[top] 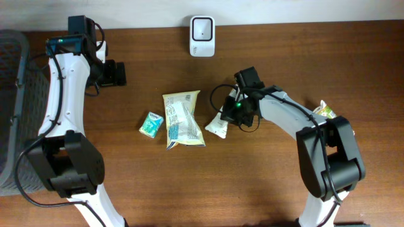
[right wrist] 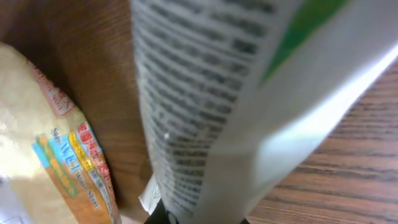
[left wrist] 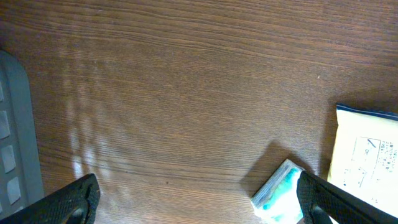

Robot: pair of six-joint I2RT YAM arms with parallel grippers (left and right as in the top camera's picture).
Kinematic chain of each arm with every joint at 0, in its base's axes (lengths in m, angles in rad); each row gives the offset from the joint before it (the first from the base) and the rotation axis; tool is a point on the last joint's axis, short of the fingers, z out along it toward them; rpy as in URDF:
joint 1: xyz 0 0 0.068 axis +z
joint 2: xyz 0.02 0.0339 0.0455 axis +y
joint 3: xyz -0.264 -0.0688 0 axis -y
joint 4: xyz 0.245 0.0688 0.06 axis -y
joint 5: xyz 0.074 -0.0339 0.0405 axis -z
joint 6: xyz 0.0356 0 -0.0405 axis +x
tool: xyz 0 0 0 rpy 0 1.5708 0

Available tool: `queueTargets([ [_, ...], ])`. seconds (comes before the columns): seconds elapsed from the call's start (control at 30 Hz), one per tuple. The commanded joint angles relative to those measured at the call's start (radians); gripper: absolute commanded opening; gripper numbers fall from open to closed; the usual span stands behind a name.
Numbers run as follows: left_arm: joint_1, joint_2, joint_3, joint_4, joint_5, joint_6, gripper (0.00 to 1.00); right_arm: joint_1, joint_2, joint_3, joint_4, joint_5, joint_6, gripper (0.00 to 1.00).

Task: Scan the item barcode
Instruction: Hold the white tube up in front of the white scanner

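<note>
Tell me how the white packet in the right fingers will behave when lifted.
Probably floppy: the white packet looks like thin printed film and curves across the right wrist view. Likely light, as it looks slim from overhead. Its glossy sheen suggests it may slip.

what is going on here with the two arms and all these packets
The right arm's fingers are shut on a white packet near the middle of the table, just beside a beige snack bag. The scanner sits at the far edge, well apart from the packet, so nothing is being scanned yet. The left arm's fingers are open and hold nothing, off to the side. A small teal packet lies untouched by the bag.
</note>
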Motion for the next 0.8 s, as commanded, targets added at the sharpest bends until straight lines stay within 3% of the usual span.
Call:
queueTargets([
  [0.0,0.003,-0.008,-0.003,-0.001,0.007,-0.006,0.99,-0.042,-0.015,0.021,-0.108,-0.024,-0.314,0.04],
  [0.03,0.003,-0.008,-0.003,-0.001,0.007,-0.006,0.99,-0.043,-0.073,0.059,-0.197,-0.080,-0.515,0.04],
  [0.13,0.003,-0.008,-0.003,-0.001,0.007,-0.006,0.99,-0.018,-0.232,0.143,-0.421,-0.171,-0.877,0.04],
  [0.2,0.003,-0.008,-0.003,-0.001,0.007,-0.006,0.99,-0.014,-0.323,0.150,-0.469,-0.180,-0.992,0.04],
  [0.27,0.003,-0.008,-0.003,-0.001,0.007,-0.006,0.99,-0.014,-0.400,0.150,-0.463,-0.311,-1.118,0.04],
  [0.4,0.003,-0.008,-0.003,-0.001,0.007,-0.006,0.99,-0.016,-0.421,0.151,-0.455,-0.501,-1.097,0.04],
  [0.47,0.003,-0.008,-0.003,-0.001,0.007,-0.006,0.99,-0.016,-0.420,0.164,-0.387,-0.492,-0.940,0.04],
  [0.57,0.003,-0.008,-0.003,-0.001,0.007,-0.006,0.99,-0.015,-0.380,0.351,-0.370,-0.240,-0.793,0.04],
  [0.6,0.003,-0.008,-0.003,-0.001,0.007,-0.006,0.99,0.000,-0.323,0.494,-0.365,0.021,-0.779,0.04],
  [0.63,0.003,-0.008,-0.003,-0.001,0.007,-0.006,0.99,0.027,-0.266,0.569,-0.337,0.190,-0.828,0.04],
  [0.7,0.003,-0.008,-0.003,-0.001,0.007,-0.006,0.99,0.090,-0.154,0.590,-0.122,0.586,-0.921,0.04],
  [0.77,0.003,-0.008,-0.003,-0.001,0.007,-0.006,0.99,0.115,-0.037,0.590,0.068,0.818,-1.097,0.04],
])
